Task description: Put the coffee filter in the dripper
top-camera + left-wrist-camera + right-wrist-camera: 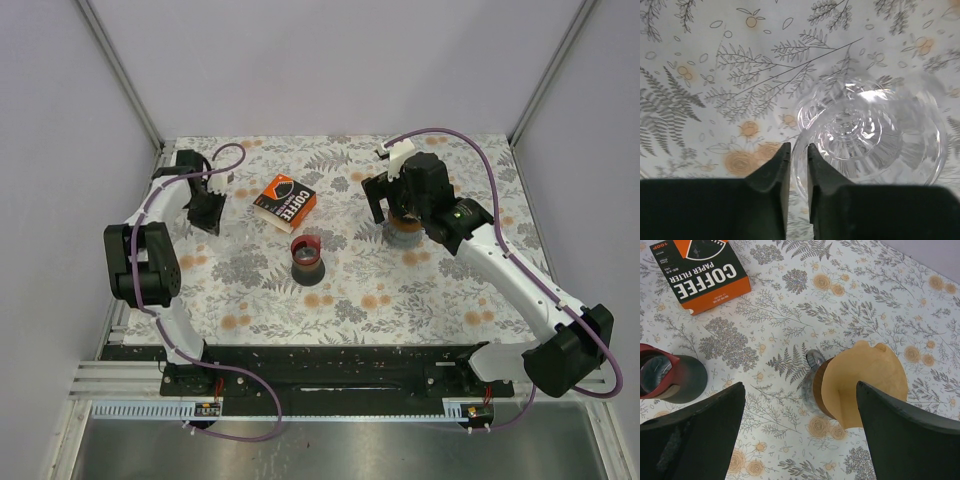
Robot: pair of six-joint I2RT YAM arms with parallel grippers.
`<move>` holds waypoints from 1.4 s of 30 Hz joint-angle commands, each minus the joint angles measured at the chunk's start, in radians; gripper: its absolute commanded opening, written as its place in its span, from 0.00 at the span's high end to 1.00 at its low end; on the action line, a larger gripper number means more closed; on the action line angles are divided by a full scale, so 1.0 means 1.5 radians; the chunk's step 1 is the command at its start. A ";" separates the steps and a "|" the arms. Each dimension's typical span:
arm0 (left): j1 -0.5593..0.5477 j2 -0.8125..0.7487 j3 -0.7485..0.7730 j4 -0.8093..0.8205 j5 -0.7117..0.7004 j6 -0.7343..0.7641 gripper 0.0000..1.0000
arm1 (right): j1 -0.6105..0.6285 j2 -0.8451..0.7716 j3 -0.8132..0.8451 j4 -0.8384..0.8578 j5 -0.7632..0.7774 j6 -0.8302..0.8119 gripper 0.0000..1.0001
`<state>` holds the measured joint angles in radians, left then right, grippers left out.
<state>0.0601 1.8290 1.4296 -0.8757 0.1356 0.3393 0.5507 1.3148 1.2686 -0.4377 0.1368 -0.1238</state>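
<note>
Nothing placed yet. The filter [867, 380] stands in its holder [812, 377] below my right fingers [900, 435], spread wide. My left fingers [772, 177] pinch the dripper [865, 135] rim, nearly closed. Pickup, transfer remain.

You can read print on the orange-and-black box [700, 271] at the upper left of the right wrist view: "COFFEE PAPER FILTER", upside down, with "100P" at its corner. The smaller lines beneath are illegible. The top view shows "COFFEE".

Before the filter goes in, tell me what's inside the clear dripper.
Nothing: through the clear dripper only its ribs and the floral cloth show. The left gripper covers its near rim.
</note>
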 commanded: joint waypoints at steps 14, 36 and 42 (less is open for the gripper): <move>0.010 -0.084 0.137 -0.176 0.222 0.017 1.00 | -0.004 -0.015 0.005 0.022 -0.011 0.000 0.01; -0.293 -0.035 0.374 -0.311 0.282 -0.031 1.00 | -0.004 -0.020 0.004 0.011 0.001 0.000 0.01; -0.297 0.002 0.375 -0.293 0.292 -0.040 1.00 | -0.004 -0.013 0.010 0.012 -0.001 0.001 0.01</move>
<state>-0.3805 1.8107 1.9804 -1.3422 0.5278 0.3012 0.5503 1.3148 1.2629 -0.4389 0.1303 -0.1238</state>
